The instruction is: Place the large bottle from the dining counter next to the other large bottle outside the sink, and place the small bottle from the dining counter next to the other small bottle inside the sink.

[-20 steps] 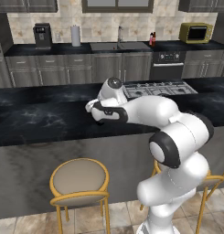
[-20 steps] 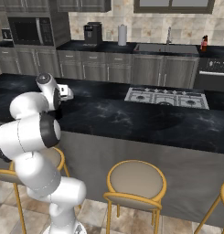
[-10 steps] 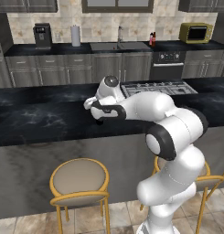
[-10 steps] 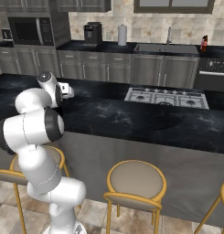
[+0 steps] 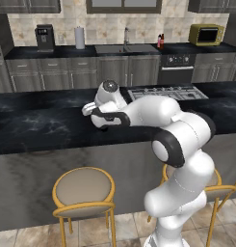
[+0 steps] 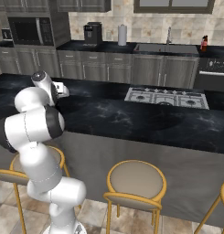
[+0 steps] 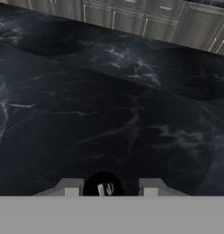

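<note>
My gripper (image 5: pixel 101 124) reaches low over the dining counter (image 5: pixel 42 126), hand tilted down. In the hand view a small dark round thing (image 7: pixel 103 185), perhaps a bottle seen end-on, sits between my gripper (image 7: pixel 110 188)'s wide-open jaws. The left finger (image 7: pixel 71 187) touches it and a sliver of gap shows on the right. Which of the counter's bottles it is I cannot tell. The other large bottle (image 5: pixel 161 41), pink-red with a dark cap, stands right of the sink (image 5: pixel 124 48) on the far counter. The same bottle (image 6: pixel 204 43) and sink (image 6: pixel 166 48) appear in the right base view.
A cooktop (image 5: pixel 167 91) lies in the counter right of my hand. Yellow-framed stools (image 5: pixel 84 190) stand before the counter front. On the back counter are a coffee machine (image 5: pixel 44 37), a paper towel roll (image 5: pixel 79 37) and a yellow toaster oven (image 5: pixel 206 34). A curved faucet (image 5: pixel 125 34) rises behind the sink.
My hand has shifted slightly left and lower over the counter. The jaws are open around the dark round thing.
</note>
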